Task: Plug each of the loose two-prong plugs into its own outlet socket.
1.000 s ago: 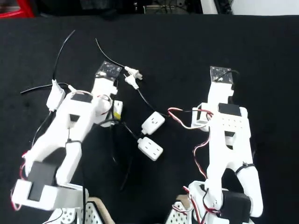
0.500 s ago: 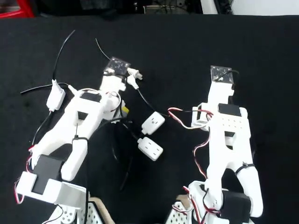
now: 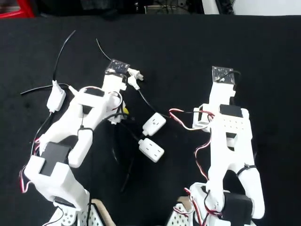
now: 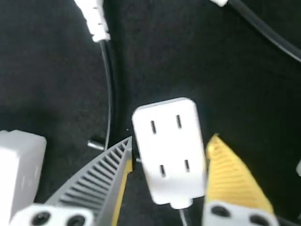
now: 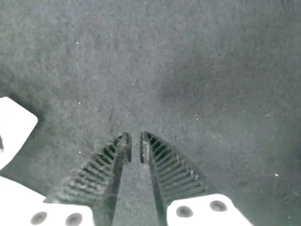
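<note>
Two things matter on the black worktop [image 5: 211, 70]. My left gripper [image 4: 171, 140] is partly open, and the white outlet socket [image 4: 169, 150] lies between its fingers, slots up; I cannot tell whether they touch it. It looks light, rigid and smooth, so I would pinch its flat sides. My right gripper [image 5: 134, 141] is nearly closed on nothing. Ahead of the left gripper, past the socket, lies a small loose plug [image 4: 94, 21], whose thin cable [image 4: 109, 80] may tug.

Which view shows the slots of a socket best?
The left wrist view: a socket faces the camera, four slots clear. In the high view the upper socket and lower socket are small, slots faint. The right wrist view has a white corner, unidentifiable.
</note>
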### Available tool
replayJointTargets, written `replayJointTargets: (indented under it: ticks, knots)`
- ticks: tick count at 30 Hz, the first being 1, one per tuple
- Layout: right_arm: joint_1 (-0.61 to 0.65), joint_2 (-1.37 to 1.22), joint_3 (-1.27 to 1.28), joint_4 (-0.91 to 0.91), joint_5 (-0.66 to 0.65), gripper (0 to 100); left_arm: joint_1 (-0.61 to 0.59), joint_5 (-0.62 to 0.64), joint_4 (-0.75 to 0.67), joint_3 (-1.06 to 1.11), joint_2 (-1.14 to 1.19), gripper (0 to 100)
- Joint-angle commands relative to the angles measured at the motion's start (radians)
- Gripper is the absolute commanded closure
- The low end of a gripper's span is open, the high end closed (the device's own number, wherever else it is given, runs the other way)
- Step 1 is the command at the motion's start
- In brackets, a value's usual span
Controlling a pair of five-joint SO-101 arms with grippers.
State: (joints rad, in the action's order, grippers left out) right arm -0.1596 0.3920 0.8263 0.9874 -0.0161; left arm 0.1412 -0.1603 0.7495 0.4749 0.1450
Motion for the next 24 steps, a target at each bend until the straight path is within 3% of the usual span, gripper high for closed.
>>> replayJointTargets:
  ticks: [1, 8, 14, 20, 24]
  knots:
    - [0.014, 0.004, -0.004, -0.017, 0.003, 95.6, -0.002, 0.006, 0.014, -0.058, -0.002, 83]
    - [0.014, 0.004, -0.004, -0.017, 0.003, 95.6, -0.002, 0.006, 0.044, -0.058, -0.006, 98]
    - [0.014, 0.004, -0.004, -0.017, 0.003, 95.6, -0.013, -0.021, 0.342, -0.179, -0.069, 97]
    - [0.014, 0.004, -0.002, -0.017, 0.003, 95.6, 0.033, -0.204, 0.641, -0.154, -0.339, 97]
    - [0.014, 0.004, -0.002, -0.017, 0.003, 95.6, 0.036, -0.394, 0.649, 0.073, -0.569, 97]
